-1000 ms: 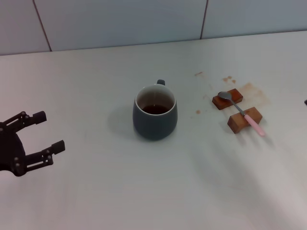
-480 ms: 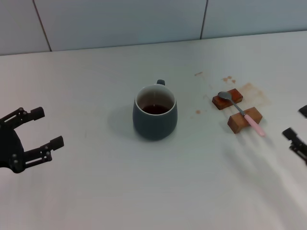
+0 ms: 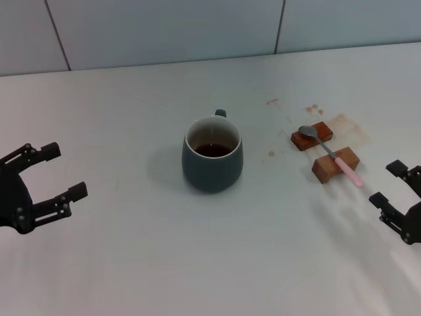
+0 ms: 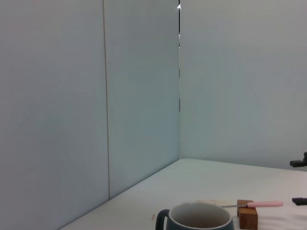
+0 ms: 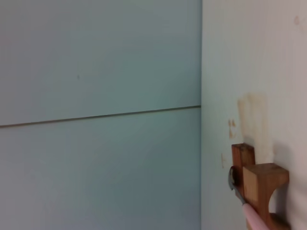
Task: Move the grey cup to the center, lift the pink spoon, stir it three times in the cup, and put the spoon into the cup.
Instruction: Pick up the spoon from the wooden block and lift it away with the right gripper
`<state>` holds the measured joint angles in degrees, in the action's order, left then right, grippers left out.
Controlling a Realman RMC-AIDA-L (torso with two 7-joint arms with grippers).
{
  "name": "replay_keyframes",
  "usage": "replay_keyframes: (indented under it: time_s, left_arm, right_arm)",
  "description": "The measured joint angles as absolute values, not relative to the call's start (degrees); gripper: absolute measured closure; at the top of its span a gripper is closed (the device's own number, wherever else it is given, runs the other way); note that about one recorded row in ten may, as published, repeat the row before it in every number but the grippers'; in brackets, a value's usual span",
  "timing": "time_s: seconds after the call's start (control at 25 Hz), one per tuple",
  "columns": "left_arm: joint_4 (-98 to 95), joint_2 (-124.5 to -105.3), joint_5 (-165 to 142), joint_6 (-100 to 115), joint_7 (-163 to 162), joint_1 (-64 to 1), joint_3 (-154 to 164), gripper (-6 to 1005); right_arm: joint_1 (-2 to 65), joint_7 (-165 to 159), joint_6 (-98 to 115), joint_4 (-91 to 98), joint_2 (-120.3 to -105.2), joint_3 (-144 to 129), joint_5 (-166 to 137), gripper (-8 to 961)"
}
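The grey cup stands upright in the middle of the white table, handle to the back, dark residue inside; it also shows in the left wrist view. The pink spoon lies across two brown wooden blocks to the cup's right; it also shows in the left wrist view and in the right wrist view. My left gripper is open and empty at the table's left. My right gripper is open and empty at the right edge, just in front and right of the spoon.
Brown stains mark the table behind the blocks. A pale tiled wall runs along the back of the table.
My right gripper has come into view from the right edge and moved in toward the spoon. My left gripper has hardly moved. Cup and spoon have not moved.
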<state>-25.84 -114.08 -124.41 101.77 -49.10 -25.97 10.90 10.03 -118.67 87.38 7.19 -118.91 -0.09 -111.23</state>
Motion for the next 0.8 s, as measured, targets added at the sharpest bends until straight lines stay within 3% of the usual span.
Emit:
replay_keyframes:
  time_s: [0.8]
  left_arm:
    - [-25.76,-114.25,-122.21,102.69,-49.29,-25.60,10.90,140]
  right_arm:
    - [13.83,-118.06,81.27,6.52,-118.91,-0.62,-112.46,134]
